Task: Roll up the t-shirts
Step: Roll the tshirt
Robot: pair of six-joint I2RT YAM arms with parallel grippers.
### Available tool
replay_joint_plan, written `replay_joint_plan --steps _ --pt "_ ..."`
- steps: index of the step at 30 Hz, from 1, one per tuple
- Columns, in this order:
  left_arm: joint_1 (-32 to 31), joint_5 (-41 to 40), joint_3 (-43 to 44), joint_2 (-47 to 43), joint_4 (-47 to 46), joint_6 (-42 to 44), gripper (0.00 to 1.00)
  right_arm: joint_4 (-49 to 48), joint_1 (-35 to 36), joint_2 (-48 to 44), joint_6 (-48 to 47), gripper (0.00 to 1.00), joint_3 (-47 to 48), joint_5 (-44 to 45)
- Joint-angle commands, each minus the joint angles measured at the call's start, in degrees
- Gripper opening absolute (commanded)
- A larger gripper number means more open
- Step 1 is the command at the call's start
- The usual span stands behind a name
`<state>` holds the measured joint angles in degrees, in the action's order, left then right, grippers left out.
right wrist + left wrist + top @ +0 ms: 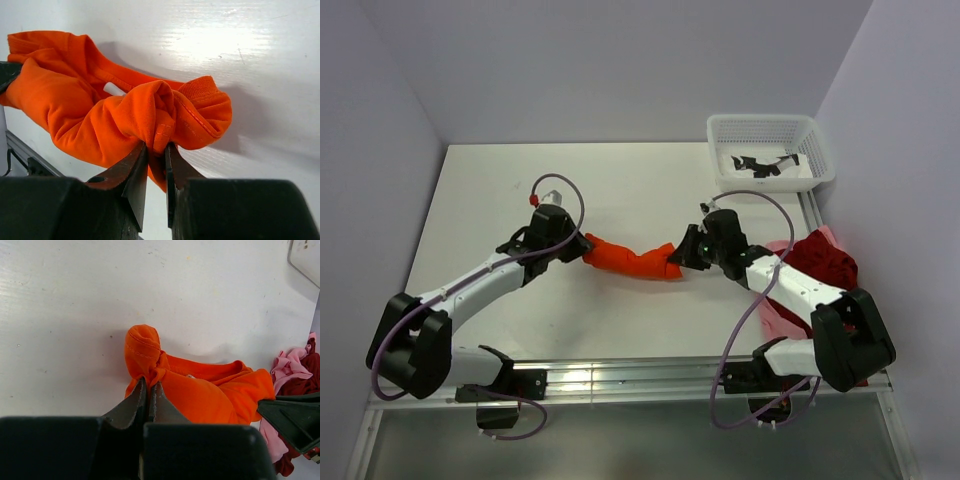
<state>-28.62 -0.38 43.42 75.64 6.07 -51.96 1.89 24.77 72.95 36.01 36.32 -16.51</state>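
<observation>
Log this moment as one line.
left tool: shut on bright orange cloth t-shirt | right tool: shut on its other end | dark red and pink cloth shirts: heaped

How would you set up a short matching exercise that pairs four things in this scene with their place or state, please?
Things:
1. orange t-shirt
2. white mesh basket
3. dark red t-shirt
4. left gripper

Place or state:
A. heaped at the right edge of the table
B. shut on a bunched end of orange cloth
C. at the far right corner of the table
D. a rumpled roll across the middle of the table

Right pairs: 1-D, 2-C, 3-A, 4-B.
</observation>
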Motion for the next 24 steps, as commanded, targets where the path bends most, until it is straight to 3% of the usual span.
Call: replay_joint_plan --steps 1,12,20,24 --pt "-0.73 0.65 4.12 0.3 0.79 -0.95 0.0 1.96 -1.65 0.7 -1.55 0.0 4.9 -1.51" --pt "-1.78 0.73 6.5 5.83 -1.49 -0.95 0.0 4.79 -5.0 4.57 -3.75 0.0 8.25 -2.12" --pt "-2.76 0.73 -2.28 8.74 -10.71 -4.02 0.0 0.66 -7.98 9.4 -5.24 0.0 3.33 -4.05" --pt "-2.76 1.08 -3.08 8.91 -11.08 -3.67 0.04 0.57 -9.65 10.11 -8.23 0.0 3.06 -4.84"
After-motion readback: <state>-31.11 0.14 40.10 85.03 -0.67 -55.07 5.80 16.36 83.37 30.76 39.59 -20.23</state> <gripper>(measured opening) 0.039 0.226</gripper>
